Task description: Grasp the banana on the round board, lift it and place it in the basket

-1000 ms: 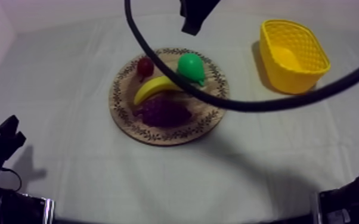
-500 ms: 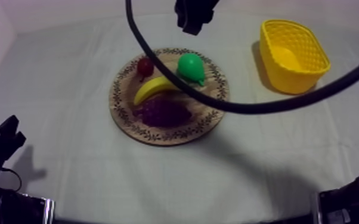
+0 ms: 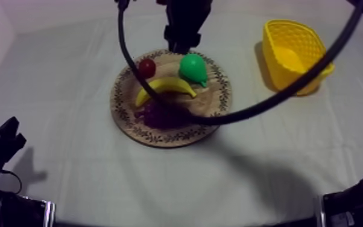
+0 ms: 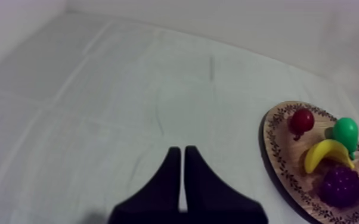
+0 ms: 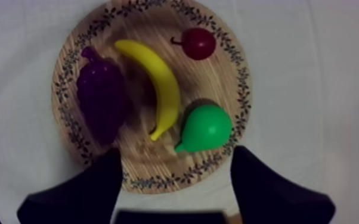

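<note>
1. Banana lies flat on the round wooden board, untouched by either gripper. The grapes are just beside it on its inner curve. The pear and the small red fruit are on its outer side.
2. Our right gripper hangs above the board's rim at the pear's side. Its 2 fingers are spread wide with nothing between them, and the pear's narrow end and 1 tip of the banana lie in line with the gap.
3. From the top view we place that gripper over the board's far rim, near the small red fruit and the pear.
4. Our left gripper sits low over the cloth, well apart from the board. Its fingers are pressed together in a narrow wedge, holding nothing.
5. Yellow basket stands on the cloth at the table's right, apart from the board.
</note>
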`<state>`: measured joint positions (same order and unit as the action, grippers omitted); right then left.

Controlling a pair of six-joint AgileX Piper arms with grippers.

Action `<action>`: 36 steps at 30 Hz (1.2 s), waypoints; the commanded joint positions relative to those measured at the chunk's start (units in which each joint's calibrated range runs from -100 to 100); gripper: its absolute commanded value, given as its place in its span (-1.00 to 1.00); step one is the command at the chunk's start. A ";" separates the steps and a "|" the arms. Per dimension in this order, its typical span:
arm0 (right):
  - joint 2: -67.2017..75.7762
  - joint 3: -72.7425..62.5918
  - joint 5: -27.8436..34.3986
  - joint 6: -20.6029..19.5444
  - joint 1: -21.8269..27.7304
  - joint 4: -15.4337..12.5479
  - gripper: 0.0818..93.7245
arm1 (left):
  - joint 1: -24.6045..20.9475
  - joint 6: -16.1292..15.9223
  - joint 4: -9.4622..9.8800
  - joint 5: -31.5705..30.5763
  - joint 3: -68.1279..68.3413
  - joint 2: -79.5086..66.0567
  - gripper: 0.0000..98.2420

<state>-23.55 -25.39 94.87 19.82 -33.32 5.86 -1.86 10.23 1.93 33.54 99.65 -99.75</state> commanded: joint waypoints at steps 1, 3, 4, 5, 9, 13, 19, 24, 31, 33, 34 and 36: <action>-2.54 -0.37 -0.51 0.05 -0.06 -0.38 0.14 | 0.02 0.00 0.00 0.01 0.01 0.00 -1.00; -4.69 -0.80 -1.16 0.22 -0.06 -0.78 0.15 | 0.02 0.00 0.00 0.01 0.01 0.00 -1.00; -5.77 -1.06 -1.42 0.32 -0.07 -1.01 0.15 | 0.02 0.00 0.00 0.01 0.01 0.00 -1.00; -6.83 -1.35 -1.73 0.40 -0.07 -1.18 0.15 | 0.02 0.00 0.00 0.01 0.01 0.00 -1.00; -10.69 -2.02 -3.21 0.69 -0.11 -1.63 0.15 | 0.02 0.01 0.00 0.01 0.01 0.00 -1.00; -14.55 -2.67 -4.90 0.79 0.00 -1.66 0.15 | 0.02 0.01 0.00 0.01 0.01 0.00 -1.00; -20.93 -4.72 -7.15 1.03 0.64 -1.34 0.14 | 0.02 0.00 0.00 0.01 0.01 0.00 -1.00; -25.64 -7.67 -8.08 1.35 1.00 -1.07 0.14 | 0.02 0.00 0.00 0.01 0.01 0.00 -1.00; -29.87 -11.63 -8.69 1.84 0.89 -0.96 0.13 | 0.02 0.00 0.00 0.01 0.01 0.00 -1.00; -30.78 -12.81 -8.84 1.89 0.83 -0.91 0.13 | 0.02 0.00 0.00 0.01 0.01 0.00 -1.00; -31.16 -13.34 -8.91 1.91 0.79 -0.88 0.12 | 0.02 0.00 0.00 0.01 0.01 0.00 -1.00; -31.85 -14.24 -8.96 2.00 0.74 -0.86 0.12 | 0.02 0.00 0.00 0.01 0.01 0.00 -1.00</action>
<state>-55.23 -39.27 85.88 21.78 -32.54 4.96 -1.86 10.23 1.93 33.55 99.65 -99.75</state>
